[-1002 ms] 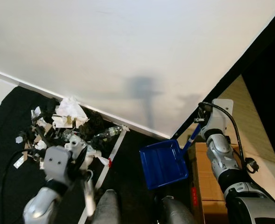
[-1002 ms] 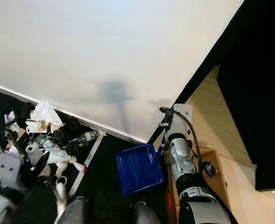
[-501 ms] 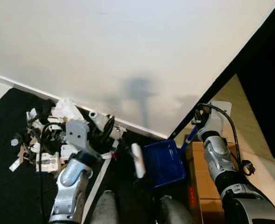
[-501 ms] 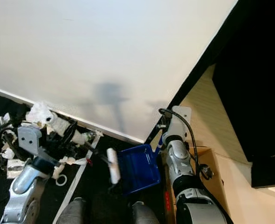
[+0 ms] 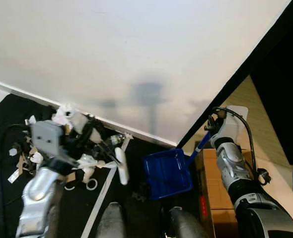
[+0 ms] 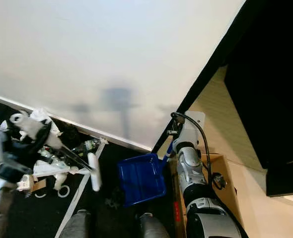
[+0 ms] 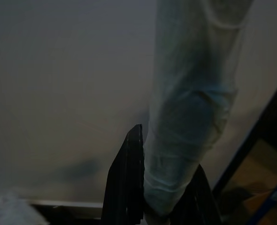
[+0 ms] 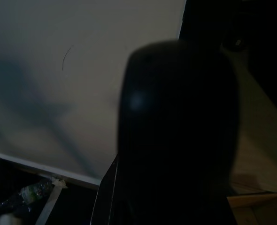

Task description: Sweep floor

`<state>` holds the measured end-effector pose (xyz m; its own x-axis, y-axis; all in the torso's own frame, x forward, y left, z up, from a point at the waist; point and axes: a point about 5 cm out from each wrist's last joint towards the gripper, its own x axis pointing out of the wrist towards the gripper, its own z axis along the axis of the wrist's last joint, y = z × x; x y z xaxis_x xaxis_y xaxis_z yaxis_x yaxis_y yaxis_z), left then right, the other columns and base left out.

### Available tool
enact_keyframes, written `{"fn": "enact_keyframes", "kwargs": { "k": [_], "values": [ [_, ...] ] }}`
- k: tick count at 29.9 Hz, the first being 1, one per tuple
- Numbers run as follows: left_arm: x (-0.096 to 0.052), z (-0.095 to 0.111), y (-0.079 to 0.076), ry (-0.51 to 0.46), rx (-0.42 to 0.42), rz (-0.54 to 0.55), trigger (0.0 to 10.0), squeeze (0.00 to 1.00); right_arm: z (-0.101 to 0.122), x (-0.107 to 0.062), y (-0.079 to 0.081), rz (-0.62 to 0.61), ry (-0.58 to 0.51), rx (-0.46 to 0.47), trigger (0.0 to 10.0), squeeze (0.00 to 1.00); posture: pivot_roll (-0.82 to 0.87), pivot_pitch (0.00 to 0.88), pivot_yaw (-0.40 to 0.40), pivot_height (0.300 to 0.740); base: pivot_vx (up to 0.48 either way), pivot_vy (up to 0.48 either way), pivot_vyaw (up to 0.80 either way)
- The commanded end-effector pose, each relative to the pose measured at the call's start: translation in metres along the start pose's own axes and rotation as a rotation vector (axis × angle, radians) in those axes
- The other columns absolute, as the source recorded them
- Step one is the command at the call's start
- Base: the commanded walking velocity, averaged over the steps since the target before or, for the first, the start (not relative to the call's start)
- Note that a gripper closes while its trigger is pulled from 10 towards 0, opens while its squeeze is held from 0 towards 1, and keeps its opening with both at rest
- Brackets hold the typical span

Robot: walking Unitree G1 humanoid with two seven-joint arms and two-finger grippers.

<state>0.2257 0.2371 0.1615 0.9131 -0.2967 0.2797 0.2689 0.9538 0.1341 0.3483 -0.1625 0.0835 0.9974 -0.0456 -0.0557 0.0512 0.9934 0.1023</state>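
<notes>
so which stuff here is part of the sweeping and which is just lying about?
Part of the sweeping:
- brush, in the left pincer
- blue dustpan, held by its handle in the right pincer
- litter pile by the wall

Lying about:
- cardboard box
- white tape line

We see pale wrapped broom handle [image 7: 190, 117] blurred, cut off by frame top; dark rounded dustpan handle end [image 8: 176, 136] hides right gripper's fingers from us; scattered white litter pile [image 5: 82, 144] too small to sort

Bright, sharp head views, soft shadow on the wall [image 5: 147, 94]; wrist views dim, blurred, perhaps too close.
</notes>
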Motion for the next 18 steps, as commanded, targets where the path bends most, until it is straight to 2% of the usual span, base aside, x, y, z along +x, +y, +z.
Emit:
{"fn": "enact_keyframes", "kwargs": {
  "k": [1, 2, 3, 4, 5, 9, 12, 15, 18],
  "values": [
    [-0.011, -0.003, 0.0, 0.042, 0.008, -0.022, 10.0, 0.0, -0.025, -0.011, 0.01, 0.048, 0.093, 0.022, 10.0, 0.0, 0.28, 0.253, -0.084, 0.74, 0.0, 0.0, 0.0],
    [-0.019, -0.01, -0.002, 0.081, 0.006, -0.027, 10.0, 0.0, -0.025, -0.011, 0.012, 0.058, 0.09, 0.009, 10.0, 0.0, 0.28, 0.255, -0.086, 0.74, 0.0, 0.0, 0.0],
    [-0.019, -0.01, -0.002, 0.081, 0.006, -0.027, 10.0, 0.0, -0.025, -0.011, 0.012, 0.058, 0.09, 0.009, 10.0, 0.0, 0.28, 0.255, -0.086, 0.74, 0.0, 0.0, 0.0],
    [-0.027, -0.02, -0.008, 0.13, 0.002, -0.042, 10.0, 0.0, -0.025, -0.012, 0.014, 0.067, 0.088, 0.002, 10.0, 0.0, 0.28, 0.256, -0.087, 0.74, 0.0, 0.0, 0.0],
    [-0.035, -0.034, -0.02, 0.179, -0.016, -0.058, 10.0, 0.0, -0.025, -0.012, 0.018, 0.079, 0.085, -0.007, 10.0, 0.0, 0.28, 0.257, -0.089, 0.74, 0.0, 0.0, 0.0],
    [-0.035, -0.044, -0.029, 0.2, -0.055, -0.027, 10.0, 0.0, -0.026, -0.013, 0.021, 0.085, 0.083, -0.007, 10.0, 0.0, 0.29, 0.261, -0.07, 0.74, 0.0, 0.0, 0.0],
    [-0.028, -0.046, -0.038, 0.199, -0.077, -0.019, 10.0, 0.0, -0.03, -0.016, 0.018, 0.07, 0.095, 0.003, 10.0, 0.0, 0.31, 0.272, -0.07, 0.74, 0.0, 0.0, 0.0],
    [-0.025, -0.045, -0.04, 0.195, -0.081, -0.018, 10.0, 0.0, -0.032, -0.017, 0.017, 0.067, 0.099, 0.0, 10.0, 0.0, 0.31, 0.273, -0.072, 0.74, 0.0, 0.0, 0.0],
    [-0.029, -0.043, -0.04, 0.204, -0.076, -0.021, 10.0, 0.0, -0.032, -0.017, 0.016, 0.07, 0.096, -0.005, 10.0, 0.0, 0.31, 0.279, -0.074, 0.74, 0.0, 0.0, 0.0]
  ]
}}
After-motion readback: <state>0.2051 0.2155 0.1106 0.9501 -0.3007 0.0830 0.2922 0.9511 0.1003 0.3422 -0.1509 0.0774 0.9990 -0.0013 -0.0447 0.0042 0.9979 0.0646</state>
